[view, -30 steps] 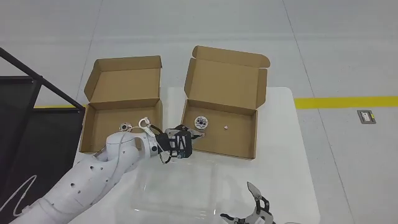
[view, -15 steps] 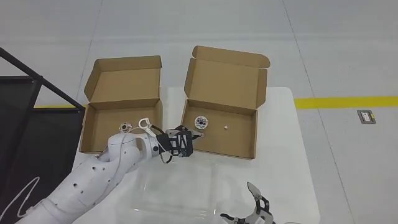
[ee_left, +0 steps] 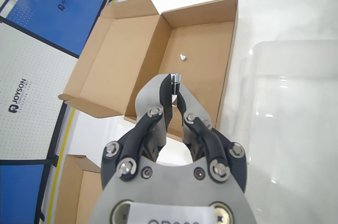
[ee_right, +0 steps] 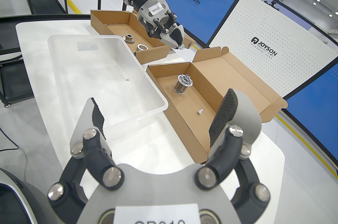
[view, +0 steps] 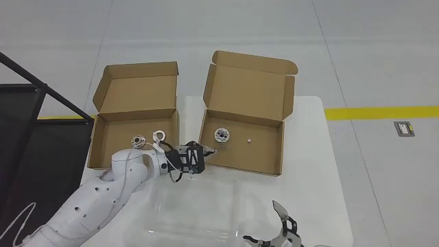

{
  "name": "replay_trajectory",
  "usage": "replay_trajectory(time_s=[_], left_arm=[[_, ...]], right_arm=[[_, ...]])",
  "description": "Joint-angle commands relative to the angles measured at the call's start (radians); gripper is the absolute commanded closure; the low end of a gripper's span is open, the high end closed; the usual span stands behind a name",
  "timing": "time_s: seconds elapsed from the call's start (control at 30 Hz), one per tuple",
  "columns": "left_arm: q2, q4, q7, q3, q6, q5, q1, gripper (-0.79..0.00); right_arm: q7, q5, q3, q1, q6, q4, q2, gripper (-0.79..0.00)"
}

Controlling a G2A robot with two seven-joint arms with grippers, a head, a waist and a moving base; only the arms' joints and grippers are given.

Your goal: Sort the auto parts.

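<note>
left box (view: 110, 149) beside right box (view: 264, 152), tray (view: 219, 200) before both

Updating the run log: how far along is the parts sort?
Done: a bushing and a ring lie in the left box; a gear-like part and a small screw in the right box. In hand: the left gripper is shut on a bolt by the right box's edge; the right gripper is open. Left: release that bolt; the clear tray holds just a tiny speck I can't identify.
</note>
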Motion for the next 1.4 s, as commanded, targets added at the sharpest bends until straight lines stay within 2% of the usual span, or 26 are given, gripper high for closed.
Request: replay_trajectory(time_s=[0.0, 0.13, 0.3, 0.63, 0.73, 0.83, 1.03, 1.37], left_arm=[[-0.014, 0.006, -0.033, 0.018, -0.019, 0.010, -0.013, 0.000], [-0.057, 0.031, -0.112, 0.064, -0.051, -0.002, -0.057, 0.000], [-0.125, 0.083, -0.219, 0.115, -0.035, -0.059, -0.116, 0.000], [-0.126, 0.085, -0.233, 0.112, -0.031, -0.061, -0.108, 0.000], [-0.142, 0.089, -0.282, 0.120, -0.054, -0.068, -0.116, 0.000], [-0.175, 0.114, -0.327, 0.145, -0.075, -0.090, -0.143, 0.000], [-0.259, 0.216, -0.403, 0.211, -0.104, -0.124, -0.209, 0.000], [-0.389, 0.406, -0.465, 0.273, -0.077, -0.167, -0.279, 0.000]], right_arm=[[0.000, 0.000, 0.000, 0.000, 0.000, 0.000, 0.000, -0.785], [0.000, 0.000, 0.000, 0.000, 0.000, 0.000, 0.000, -0.785], [0.000, 0.000, 0.000, 0.000, 0.000, 0.000, 0.000, -0.785], [0.000, 0.000, 0.000, 0.000, 0.000, 0.000, 0.000, -0.785], [0.000, 0.000, 0.000, 0.000, 0.000, 0.000, 0.000, -0.785], [0.000, 0.000, 0.000, 0.000, 0.000, 0.000, 0.000, -0.785], [0.000, 0.000, 0.000, 0.000, 0.000, 0.000, 0.000, -0.785], [0.000, 0.000, 0.000, 0.000, 0.000, 0.000, 0.000, -0.785]])
